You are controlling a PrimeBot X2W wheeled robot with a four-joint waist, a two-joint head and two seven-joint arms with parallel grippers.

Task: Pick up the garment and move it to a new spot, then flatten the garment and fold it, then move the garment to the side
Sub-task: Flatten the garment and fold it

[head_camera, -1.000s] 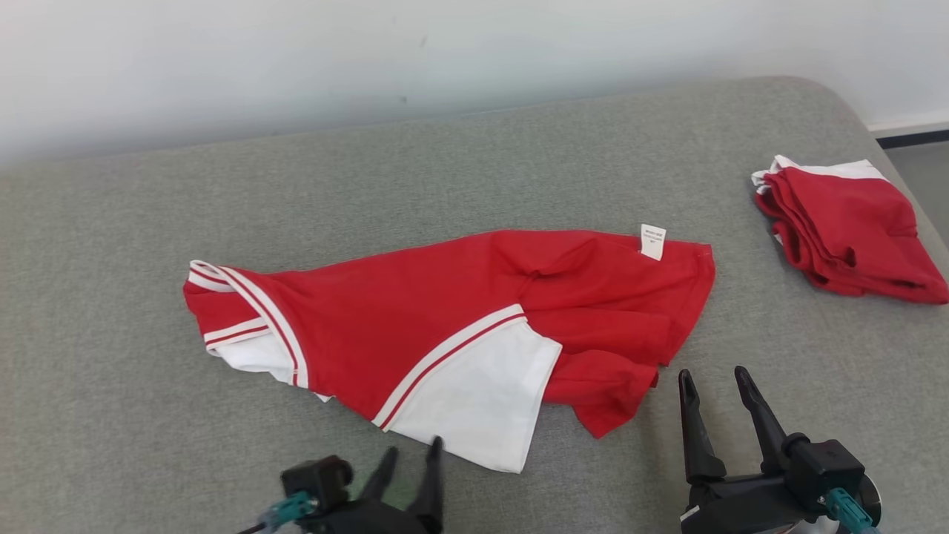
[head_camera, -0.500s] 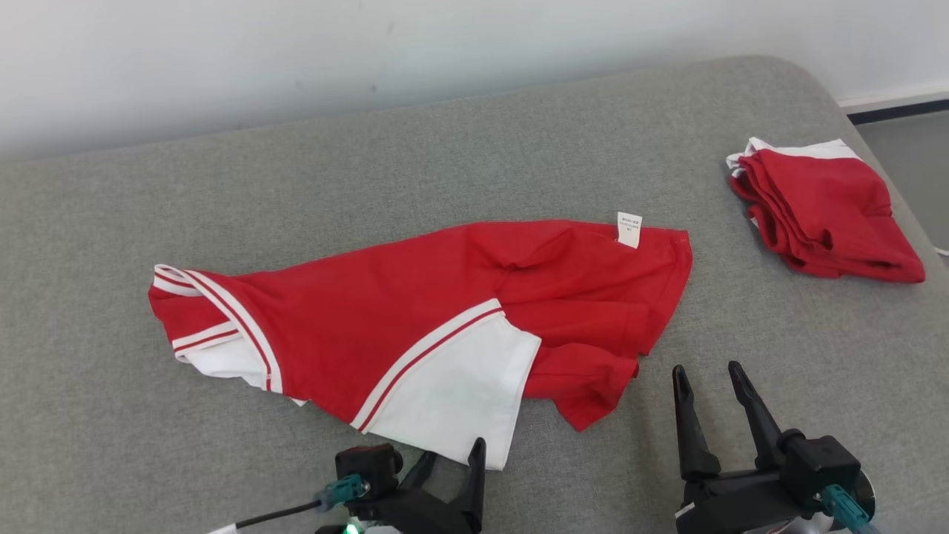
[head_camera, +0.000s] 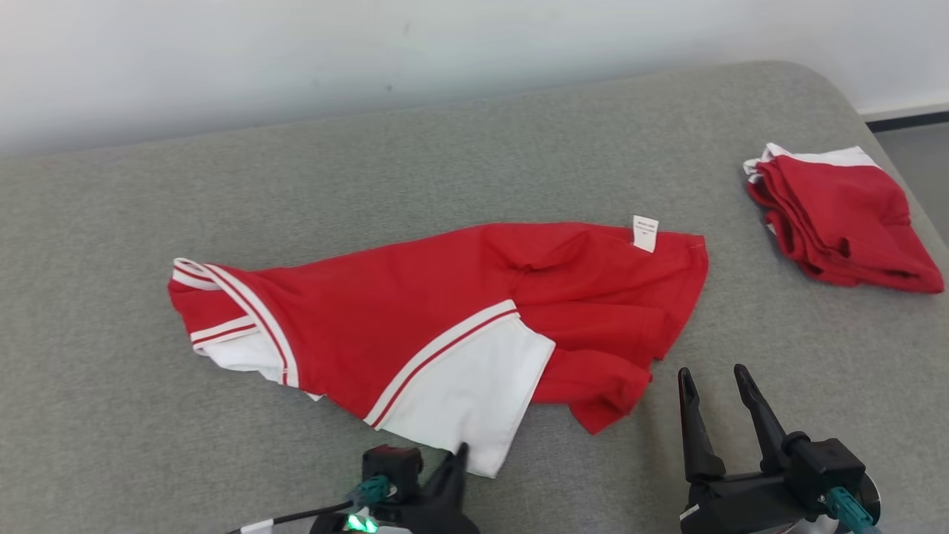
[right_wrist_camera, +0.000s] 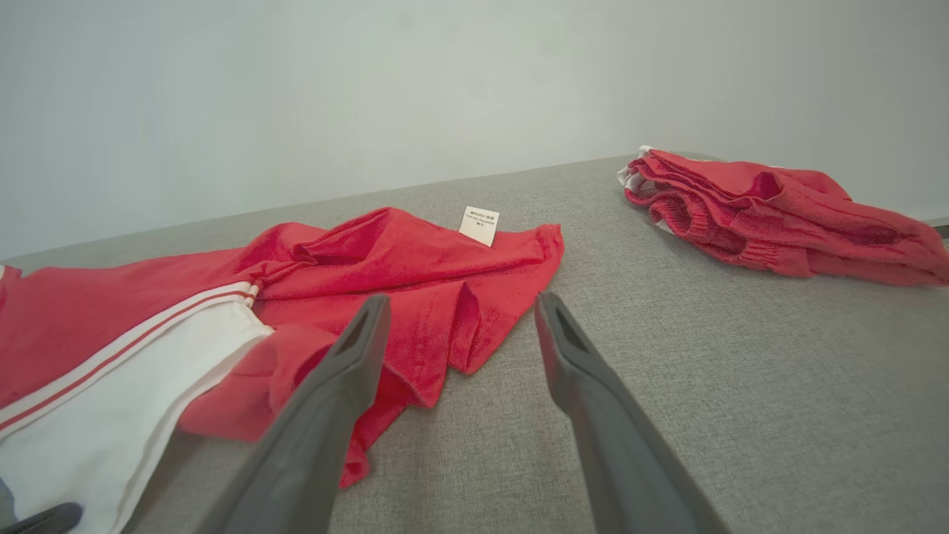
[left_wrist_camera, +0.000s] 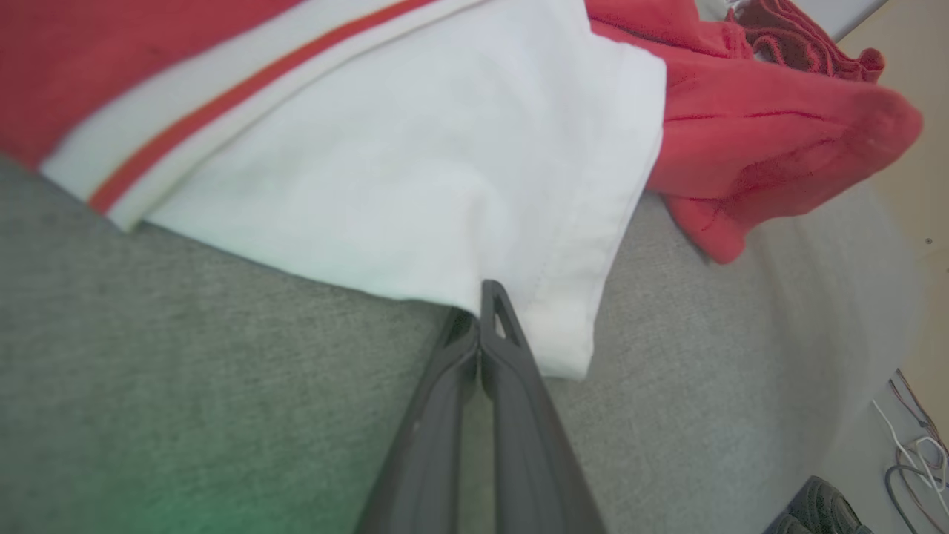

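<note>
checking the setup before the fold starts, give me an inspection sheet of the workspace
surface: grey padded top, rounded far right corner
job's things: red and white garment lying rumpled, label showing at its far edge
clutter: folded red pile at the far right
grippers: left gripper shut on the garment's white corner; right gripper open, beside the garment
cables: thin cable by the left gripper; loose wires on the floor
surroundings: pale wall behind
</note>
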